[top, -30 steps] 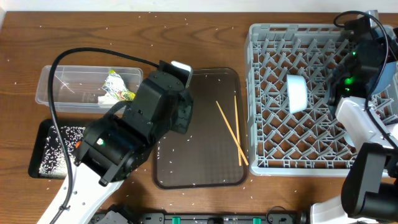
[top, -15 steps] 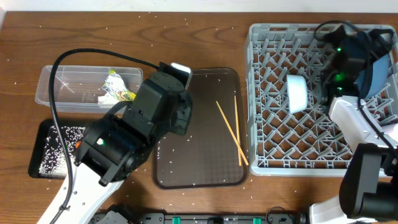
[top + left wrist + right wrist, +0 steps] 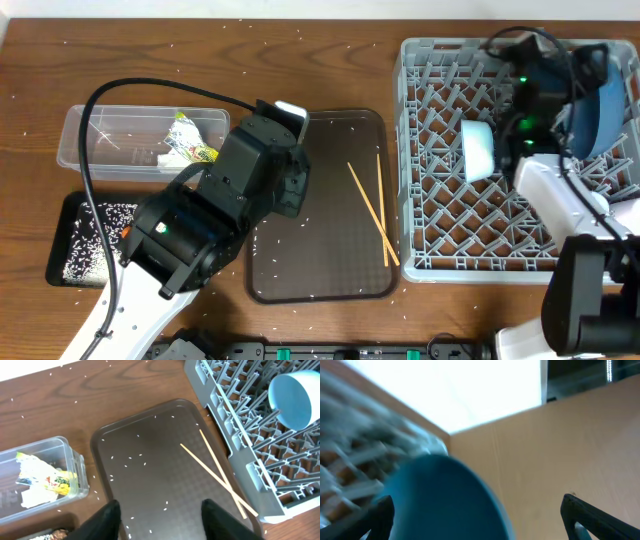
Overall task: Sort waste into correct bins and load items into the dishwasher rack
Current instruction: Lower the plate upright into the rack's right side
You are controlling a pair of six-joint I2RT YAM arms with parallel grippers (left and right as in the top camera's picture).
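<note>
Overhead, rack side: where does the blue plate [image 3: 600, 112] sit, and why that way?
— At 2 o'clock in the dishwasher rack [image 3: 480, 268], standing on edge among the pegs. My judgement is that upright is the only way the pegs will carry it. The light blue cup [image 3: 477, 150] is toward 9 o'clock of the rack, tipped against pegs, for the same reason.
— And the right gripper [image 3: 477, 512]?
— Right wrist view is blurred. Its fingers show far apart at both lower corners, with the plate filling the space ahead. It reads as spread wide with nothing clamped. Contact with the plate is unclear.
— Left side?
— The left gripper [image 3: 162, 520] hangs over the brown tray [image 3: 320, 275], toward 9 o'clock of it. The fingers are half open, with nothing between. The chopsticks [image 3: 215, 476] lie in a narrow V at 3 o'clock of that tray, just beside the rack wall. It is probably parked there for them, as they are among the unloaded items I can see.
— Waste?
— The printed wrapper [image 3: 190, 140] is in the clear tub [image 3: 75, 150] at 10 o'clock. The rice [image 3: 95, 235] is in the black tray [image 3: 70, 205] at 8 o'clock. Stray grains dot the table [image 3: 330, 60] and the brown tray.
— Change over the last second?
— The right arm swung toward 9 o'clock along the rack's far rows, uncovering the plate. The left arm, chopsticks and cup show no shift.
</note>
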